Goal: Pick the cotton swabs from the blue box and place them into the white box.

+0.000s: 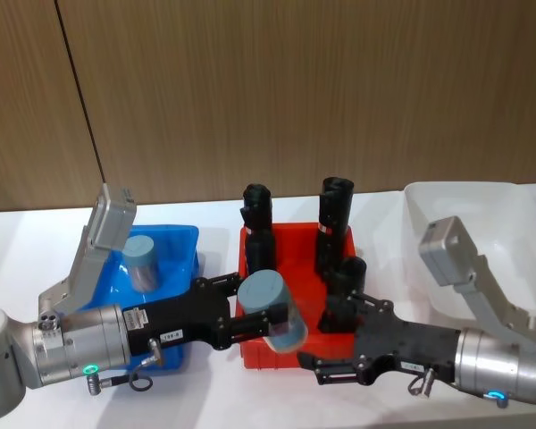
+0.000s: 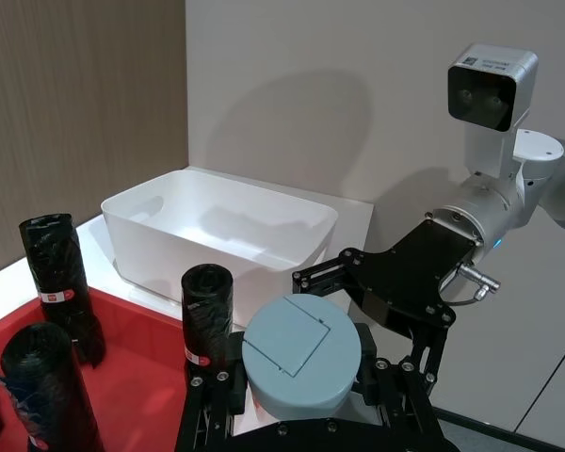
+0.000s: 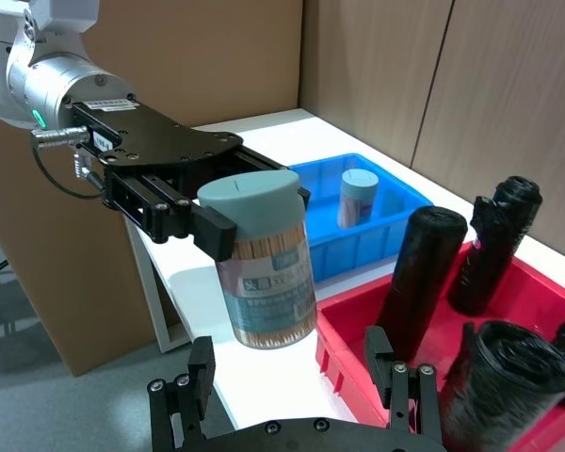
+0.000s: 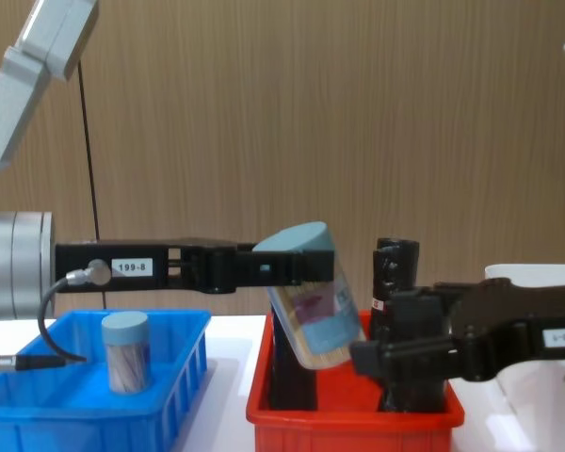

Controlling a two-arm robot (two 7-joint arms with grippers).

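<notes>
My left gripper is shut on one jar of cotton swabs, gripping it just under its pale blue lid. The jar hangs tilted above the front left of the red bin. A second jar of cotton swabs stands upright in the blue box. Facing the held jar from the right, my right gripper is open, its fingers spread just short of the jar. The white box stands at the far right, with nothing visible inside it.
A red bin between the blue and white boxes holds several upright black rolls. The right gripper hovers over the red bin's front edge, close to the rolls. A wood-panel wall runs behind the table.
</notes>
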